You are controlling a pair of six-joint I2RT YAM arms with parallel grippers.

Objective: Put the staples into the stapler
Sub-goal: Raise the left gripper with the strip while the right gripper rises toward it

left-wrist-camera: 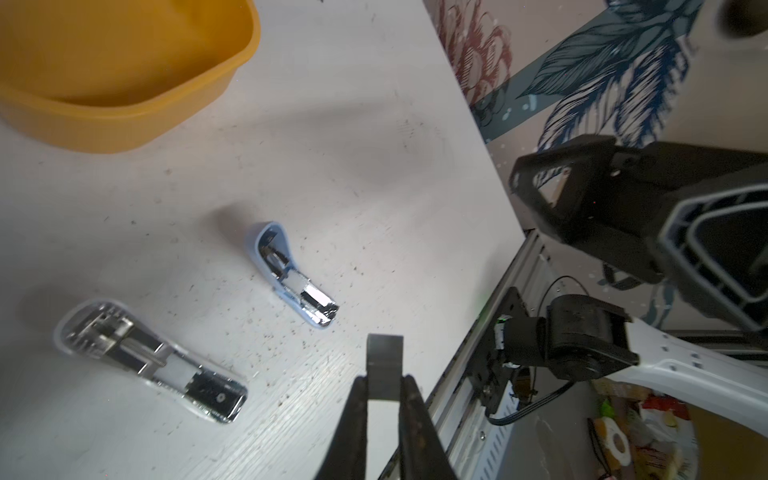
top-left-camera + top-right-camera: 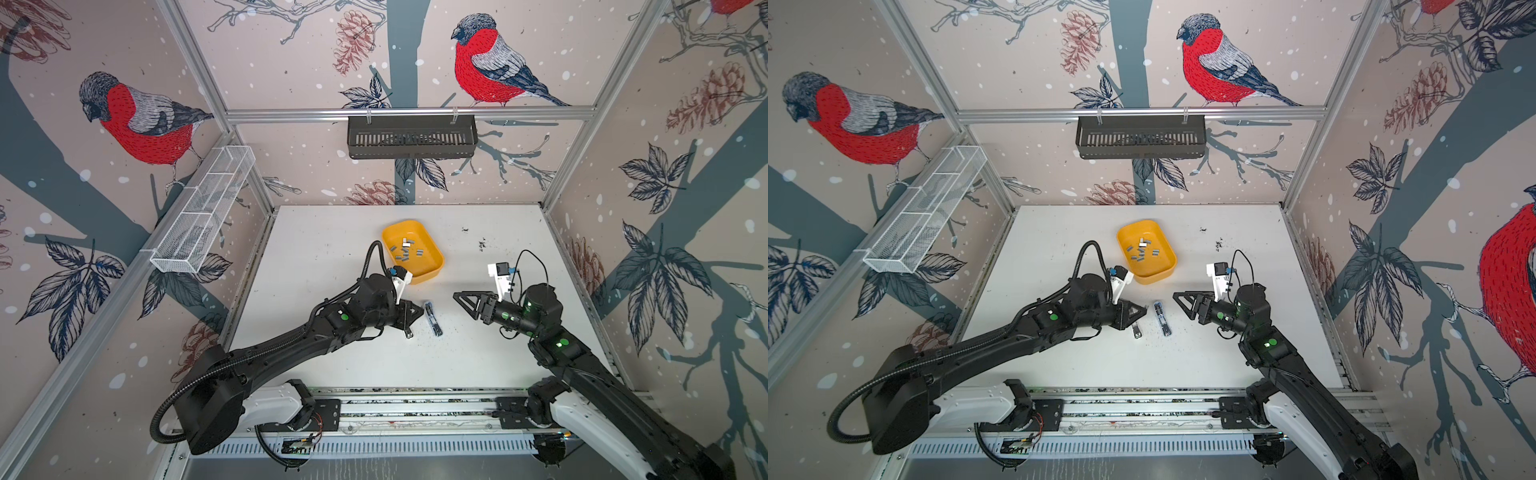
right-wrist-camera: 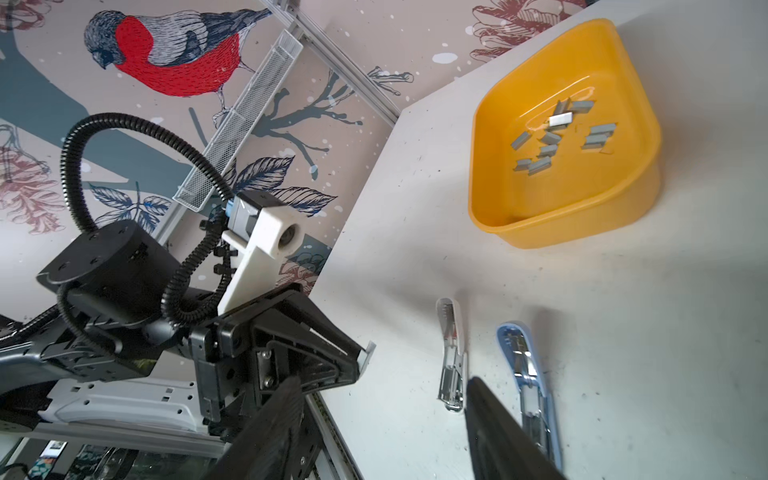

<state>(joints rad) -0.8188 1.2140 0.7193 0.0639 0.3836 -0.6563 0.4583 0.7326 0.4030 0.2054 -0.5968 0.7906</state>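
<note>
On the counter point(image 2: 332, 365) I count two grippers, two staplers and one yellow tray. There are about eleven staples in the tray and one more strip in a gripper.

The left gripper point(image 1: 385, 378) is closed tight on a staple strip point(image 1: 385, 353), which sticks out past its fingertips. Just beside it, toward the near edge, lies the clear stapler point(image 1: 149, 361). A little to the right is the blue stapler point(image 1: 291, 274). Both lie near the middle of the counter with the metal inside facing up. The yellow tray point(image 2: 428, 276) sits behind them, toward the far edge, and the staples point(image 2: 405, 251) lie loose on its bottom. The right gripper point(image 2: 463, 306) hovers to the right of the blue stapler, with its jaws about half apart and empty.

In both top views the left gripper covers most of the clear stapler, so only one end shows. Some staples overlap and my count is not sure. In the left wrist view the tray is cut off and its bottom is hidden.

A white wire basket point(image 2: 203, 212) hangs on the left wall, and a black basket point(image 2: 411, 137) hangs on the rail at the back wall. Dark specks lie around the staplers.
</note>
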